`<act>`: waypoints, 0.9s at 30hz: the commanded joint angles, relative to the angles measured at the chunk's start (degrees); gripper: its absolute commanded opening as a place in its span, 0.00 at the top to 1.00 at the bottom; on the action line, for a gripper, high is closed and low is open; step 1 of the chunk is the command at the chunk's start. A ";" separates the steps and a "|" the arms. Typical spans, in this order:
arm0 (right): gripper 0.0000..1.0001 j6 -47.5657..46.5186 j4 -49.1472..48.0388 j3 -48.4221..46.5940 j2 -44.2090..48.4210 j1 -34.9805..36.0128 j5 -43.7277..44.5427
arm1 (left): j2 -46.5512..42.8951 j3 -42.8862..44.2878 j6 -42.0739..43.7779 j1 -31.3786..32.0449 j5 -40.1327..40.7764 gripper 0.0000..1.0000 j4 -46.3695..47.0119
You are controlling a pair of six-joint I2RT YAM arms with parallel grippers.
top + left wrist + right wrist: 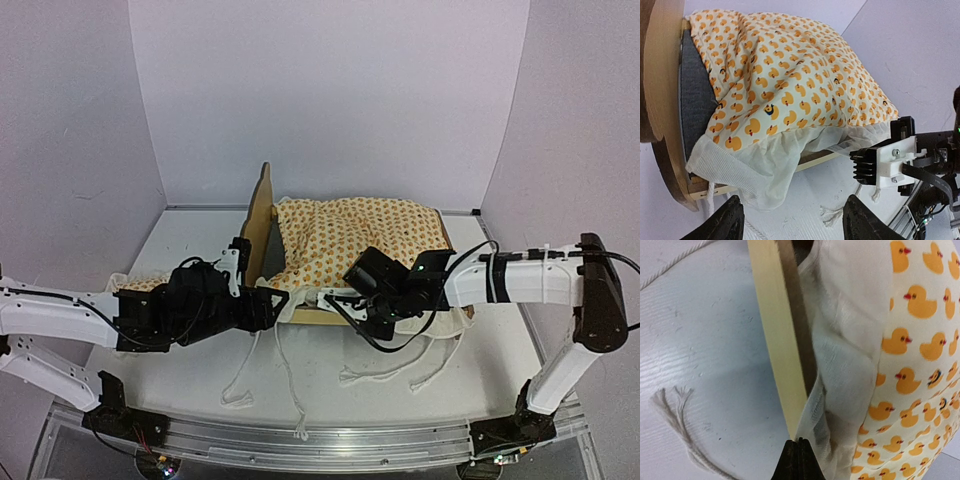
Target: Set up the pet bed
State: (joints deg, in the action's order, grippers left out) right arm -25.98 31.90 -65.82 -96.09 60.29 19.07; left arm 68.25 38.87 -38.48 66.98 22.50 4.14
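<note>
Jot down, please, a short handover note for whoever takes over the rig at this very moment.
Left gripper: open, empty, hovering by the bed's near corner.
Right gripper: shut at the ruffle beside the side rail; a pinch on fabric cannot be confirmed.
Pet bed stands on the table; duck-print mattress lies on it.
Done: mattress on the frame.
To do: a strip of grey base shows by the headboard, the ruffle overhangs the rail, ties lie loose in front.

Mattress cover point(355, 235) on pet bed point(262, 215) (ties point(671, 407) in front)
</note>
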 commanded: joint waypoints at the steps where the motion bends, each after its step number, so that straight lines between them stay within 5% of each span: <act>1: 1.00 3.09 8.34 1.04 5.51 -0.10 -6.76 | -3.88 1.98 13.04 0.17 -2.63 0.32 1.96; 12: 1.00 9.61 11.80 8.04 15.34 -3.36 -16.11 | 1.71 9.70 26.80 0.04 -7.21 0.32 -7.25; 27: 1.00 23.02 9.32 8.58 18.74 -13.62 -37.27 | 13.91 14.59 28.63 0.14 -7.74 0.28 -9.50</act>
State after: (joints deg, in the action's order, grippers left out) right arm -9.30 42.41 -54.26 -78.39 46.87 -9.58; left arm 78.35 49.01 -11.75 66.98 13.45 -5.15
